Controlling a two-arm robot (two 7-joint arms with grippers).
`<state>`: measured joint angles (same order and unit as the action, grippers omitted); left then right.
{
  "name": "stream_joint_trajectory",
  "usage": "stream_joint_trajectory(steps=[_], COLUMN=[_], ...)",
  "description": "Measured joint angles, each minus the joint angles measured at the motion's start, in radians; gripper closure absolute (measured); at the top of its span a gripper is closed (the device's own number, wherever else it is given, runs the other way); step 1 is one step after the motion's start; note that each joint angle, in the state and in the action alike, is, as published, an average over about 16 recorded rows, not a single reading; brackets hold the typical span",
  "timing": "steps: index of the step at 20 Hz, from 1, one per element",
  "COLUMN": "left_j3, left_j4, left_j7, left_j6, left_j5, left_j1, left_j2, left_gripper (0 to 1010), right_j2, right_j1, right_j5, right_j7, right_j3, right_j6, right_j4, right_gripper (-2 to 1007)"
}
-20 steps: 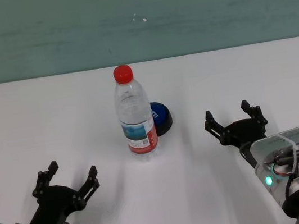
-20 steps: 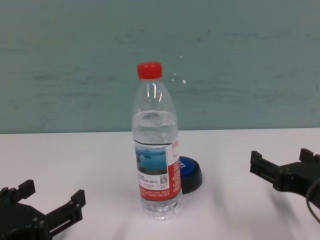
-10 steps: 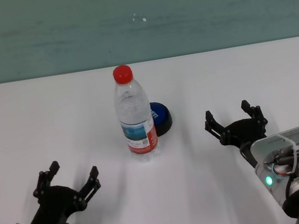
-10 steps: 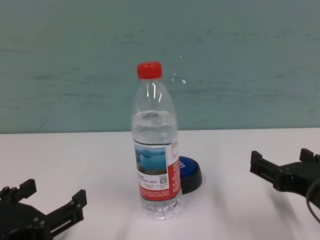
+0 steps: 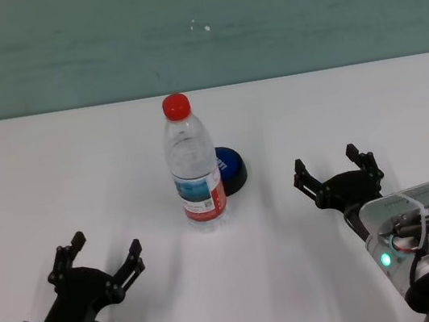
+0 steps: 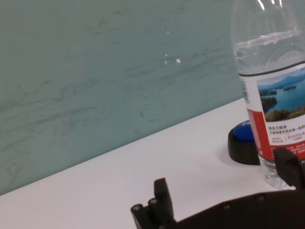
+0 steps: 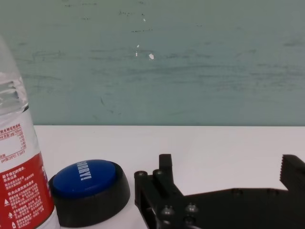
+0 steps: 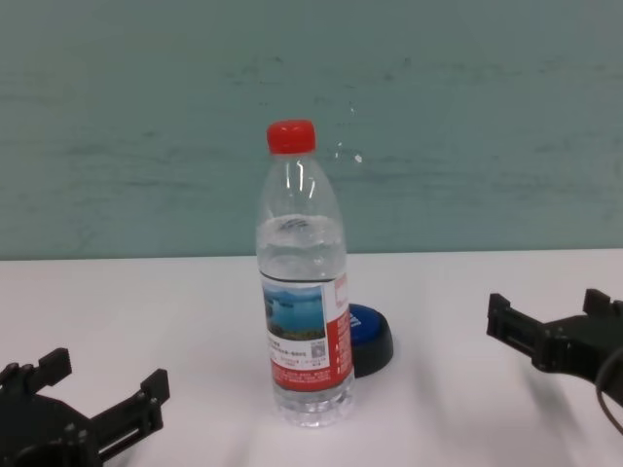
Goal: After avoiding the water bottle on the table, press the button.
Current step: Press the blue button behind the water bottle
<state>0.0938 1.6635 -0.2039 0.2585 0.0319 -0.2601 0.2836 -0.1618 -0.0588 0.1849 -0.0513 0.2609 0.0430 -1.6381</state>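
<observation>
The water bottle stands upright in the middle of the white table, red cap on top; it also shows in the chest view. The blue button on its black base sits just behind and to the right of the bottle, partly hidden by it, and shows in the right wrist view. My right gripper is open and empty, right of the button. My left gripper is open and empty, near the table's front left.
A teal wall runs along the table's far edge. Bare tabletop lies between my right gripper and the button, and around the bottle on its left.
My left gripper has not moved. The bottle, the button and my right gripper have not moved.
</observation>
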Motion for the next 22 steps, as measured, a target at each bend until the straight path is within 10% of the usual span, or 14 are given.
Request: stream_joint_trajectory(steps=[8,22], left_j3=[0.0,0.0], left_j4=[0.0,0.0], left_j7=[0.0,0.0], left_j6=[0.001,0.001], left_j5=[0.0,0.0], left_j1=[0.0,0.0], left_j2=[0.0,0.0], left_gripper=[10,10], right_j2=[-0.033,-0.14], right_j1=[-0.012,0.005], right_j5=[0.007,0.112], right_j7=[0.07,0.313], right_j3=[-0.021,-0.094], right_j6=[-0.001,-0.027], right_j4=[-0.033,-0.044], right_gripper=[1,1])
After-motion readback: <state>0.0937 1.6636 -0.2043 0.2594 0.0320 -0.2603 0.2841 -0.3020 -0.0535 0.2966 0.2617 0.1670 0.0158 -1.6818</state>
